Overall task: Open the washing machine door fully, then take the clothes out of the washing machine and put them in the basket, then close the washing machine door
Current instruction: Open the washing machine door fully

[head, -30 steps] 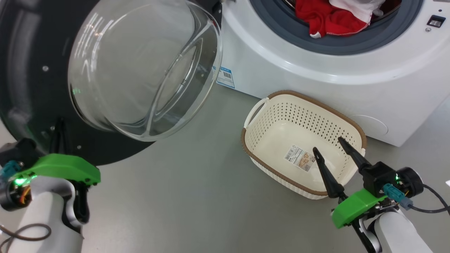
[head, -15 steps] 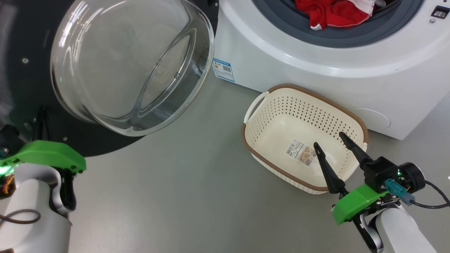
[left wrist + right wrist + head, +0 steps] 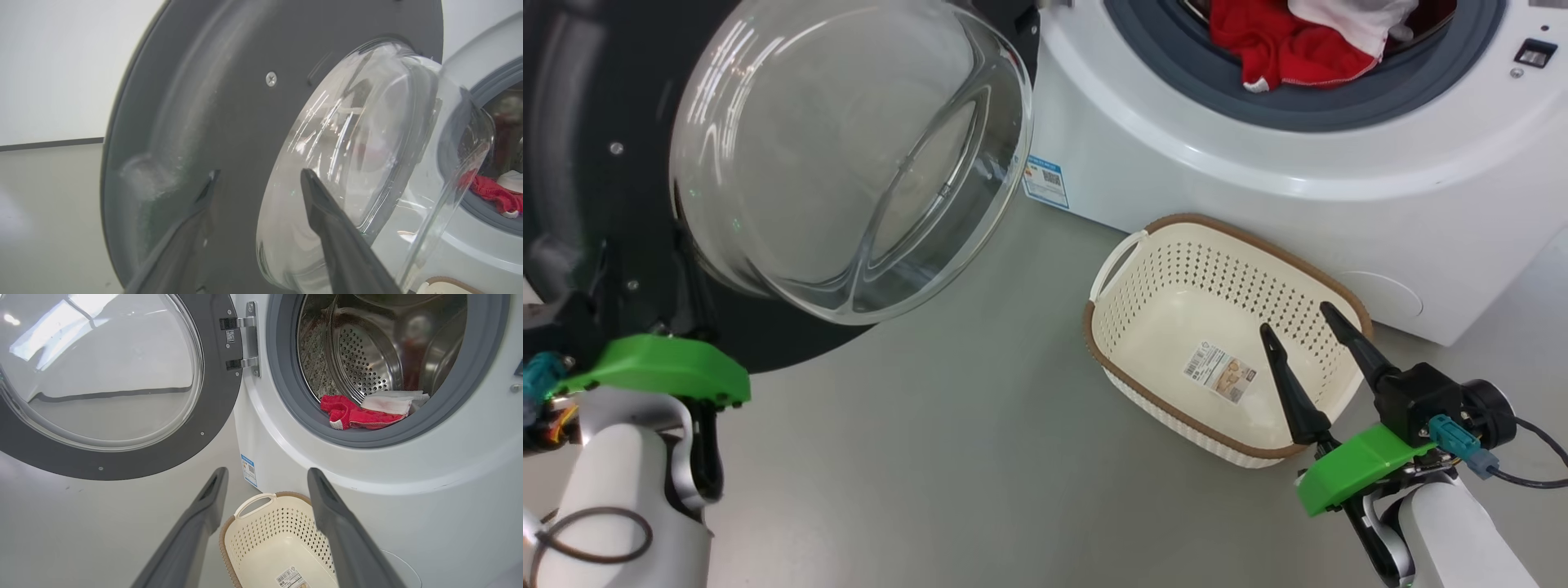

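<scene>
The washing machine door (image 3: 572,122) stands swung out to the left, its clear glass bowl (image 3: 849,163) bulging toward me. My left gripper (image 3: 645,278) is open close against the door's inner black face (image 3: 224,102), one finger (image 3: 327,220) in front of the glass bowl, and it holds nothing. Red and white clothes (image 3: 1282,49) lie at the drum's front lip in the washing machine (image 3: 1217,163). In the right wrist view the same clothes (image 3: 351,414) rest on the grey gasket. My right gripper (image 3: 1297,317) hangs open and empty over the cream basket (image 3: 1241,231).
The basket (image 3: 265,539) sits on the grey floor (image 3: 972,457) just in front of the machine, only a paper sticker (image 3: 1219,371) inside. A blue label (image 3: 1045,181) marks the machine's lower left corner. The door hinge (image 3: 245,343) is at the opening's left.
My left gripper's fingers have spread apart at the door's inner face. The head view shifted down and back. The right gripper stays over the basket.
</scene>
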Motion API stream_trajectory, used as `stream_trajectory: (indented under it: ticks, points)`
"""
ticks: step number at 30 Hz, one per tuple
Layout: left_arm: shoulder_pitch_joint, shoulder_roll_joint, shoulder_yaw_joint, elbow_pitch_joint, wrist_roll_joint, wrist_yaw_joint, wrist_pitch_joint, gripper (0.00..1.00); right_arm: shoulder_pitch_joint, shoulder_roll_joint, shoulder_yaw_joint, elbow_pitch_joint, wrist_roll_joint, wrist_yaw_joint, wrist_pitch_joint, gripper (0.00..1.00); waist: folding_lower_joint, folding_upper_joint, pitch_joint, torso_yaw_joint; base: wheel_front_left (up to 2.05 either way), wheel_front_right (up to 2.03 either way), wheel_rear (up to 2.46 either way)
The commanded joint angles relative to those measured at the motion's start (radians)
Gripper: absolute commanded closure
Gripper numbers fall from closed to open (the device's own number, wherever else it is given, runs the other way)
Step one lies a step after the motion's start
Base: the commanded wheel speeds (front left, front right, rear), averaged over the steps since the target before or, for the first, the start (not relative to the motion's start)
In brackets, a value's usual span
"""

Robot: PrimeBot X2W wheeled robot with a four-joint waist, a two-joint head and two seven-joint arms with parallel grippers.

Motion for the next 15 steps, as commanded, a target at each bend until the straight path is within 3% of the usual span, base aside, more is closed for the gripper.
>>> stream_trajectory:
  ticks: [1, 7, 15]
  points:
    - [0.008, 0.043, 0.026, -0.044, 0.014, 0.002, -0.008, 0.00, 0.008, 0.012, 0.012, -0.024, 0.005, 0.006, -0.015, 0.00, 0.0000, 0.0000, -0.016, -0.004, 0.00, 0.00, 0.00]
    - [0.104, -0.011, 0.009, -0.265, 0.036, 0.007, -0.008, 0.00, 0.016, 0.032, -0.019, -0.028, 0.013, 0.006, -0.026, 0.00, 0.0000, 0.0000, -0.048, -0.040, 0.00, 0.00, 0.00]
    - [0.195, -0.039, -0.073, -0.449, 0.026, -0.054, 0.028, 0.00, 0.030, 0.051, -0.063, -0.032, 0.007, 0.006, -0.030, 0.00, 0.0000, 0.0000, -0.082, -0.125, 0.00, 0.00, 0.00]
